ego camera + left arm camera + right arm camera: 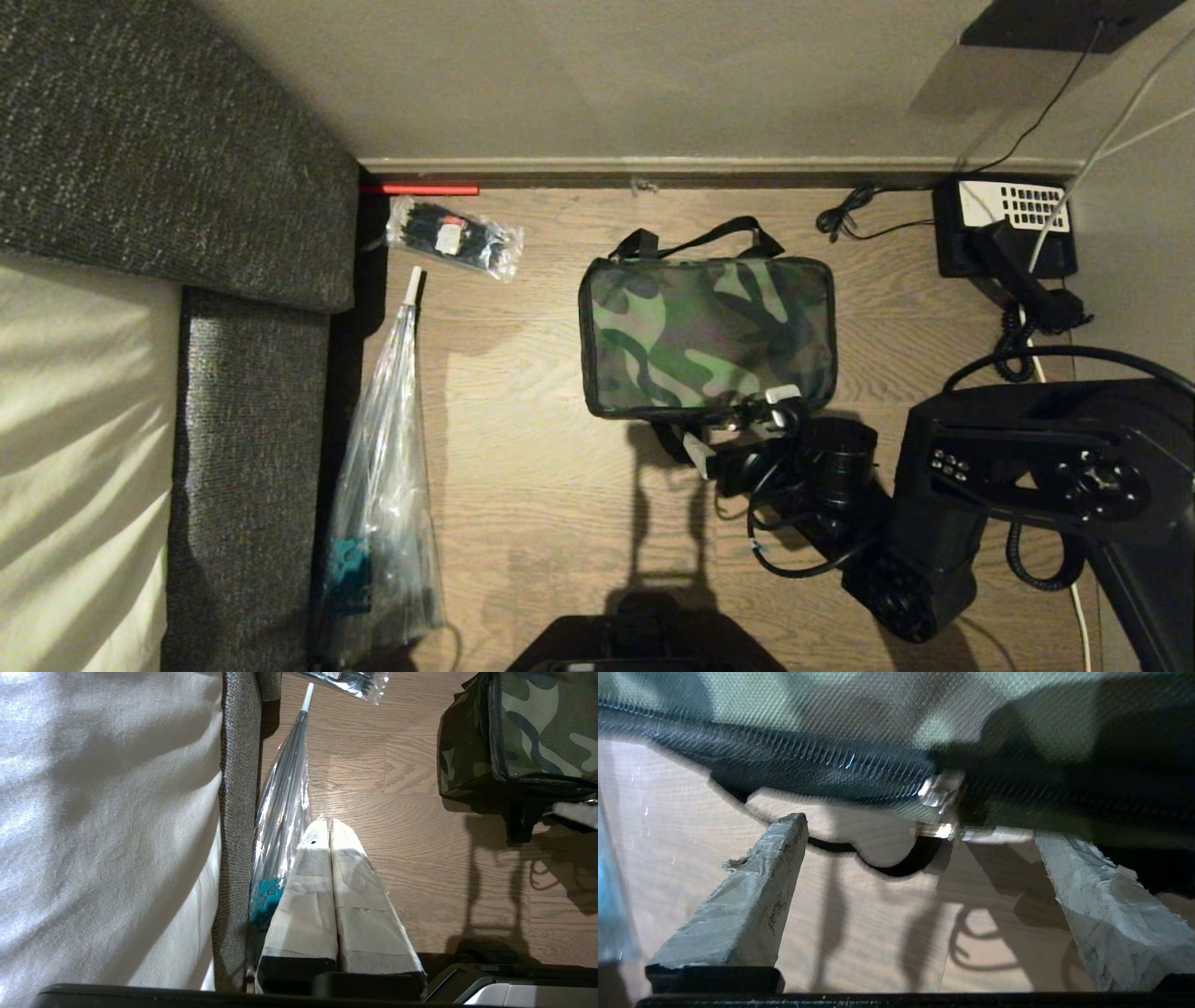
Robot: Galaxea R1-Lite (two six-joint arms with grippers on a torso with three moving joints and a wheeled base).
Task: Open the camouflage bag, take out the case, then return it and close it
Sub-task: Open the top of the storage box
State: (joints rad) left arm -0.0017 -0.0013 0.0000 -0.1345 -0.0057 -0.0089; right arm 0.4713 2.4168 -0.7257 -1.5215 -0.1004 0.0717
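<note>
The camouflage bag point(707, 336) lies zipped shut on the wooden floor, its black straps toward the wall. My right gripper point(742, 427) is at the bag's near edge, open, with nothing between its taped fingers point(752, 896). In the right wrist view the gripper point(920, 830) faces the bag's black zipper point(808, 760), and a shiny metal zipper pull point(941, 798) sits just beyond the gap. The case is hidden. My left gripper point(327, 823) is parked low near the sofa, shut on nothing, with the bag point(537, 732) off to its side.
A grey sofa point(159, 168) with a white cushion fills the left. A clear plastic bag and a folded clear umbrella lie beside it. A black telephone point(1008, 229) with cords stands by the wall at the back right. My base point(644, 644) is at the near edge.
</note>
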